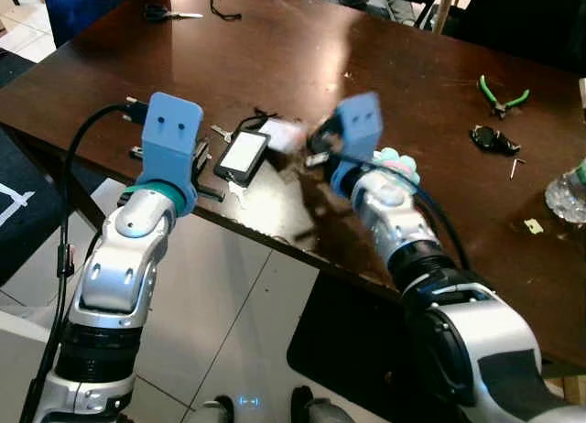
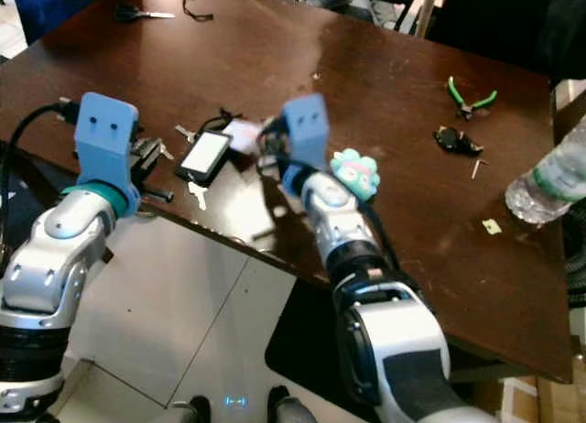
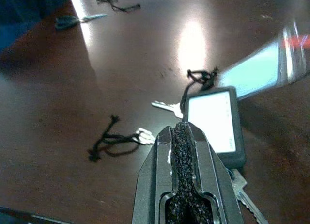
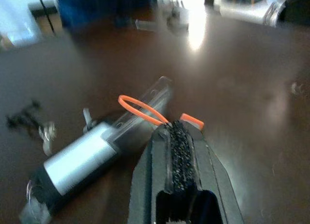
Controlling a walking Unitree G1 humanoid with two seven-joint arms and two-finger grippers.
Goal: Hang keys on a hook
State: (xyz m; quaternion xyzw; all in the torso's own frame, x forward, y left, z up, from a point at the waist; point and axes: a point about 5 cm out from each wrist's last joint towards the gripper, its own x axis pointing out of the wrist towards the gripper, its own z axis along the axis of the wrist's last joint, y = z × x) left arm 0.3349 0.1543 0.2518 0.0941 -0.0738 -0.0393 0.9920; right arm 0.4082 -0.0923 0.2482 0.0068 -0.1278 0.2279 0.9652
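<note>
From my head cameras, both arms reach over the near edge of the brown table (image 1: 385, 66); my left gripper (image 1: 200, 162) sits beside the black-framed tag (image 1: 242, 156) and its keys (image 2: 196, 196).

My left wrist shows those fingers (image 3: 186, 151) pressed together, empty.

My right gripper (image 4: 178, 136) is closed too, touching an orange ring (image 4: 140, 110).

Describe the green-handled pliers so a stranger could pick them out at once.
Start at the dark brown wooden table and look to its far right part, beyond the right hand. The green-handled pliers lie flat there, handles spread in a V. Just nearer the robot sits a small black object; only the pliers have bright green handles.
</note>
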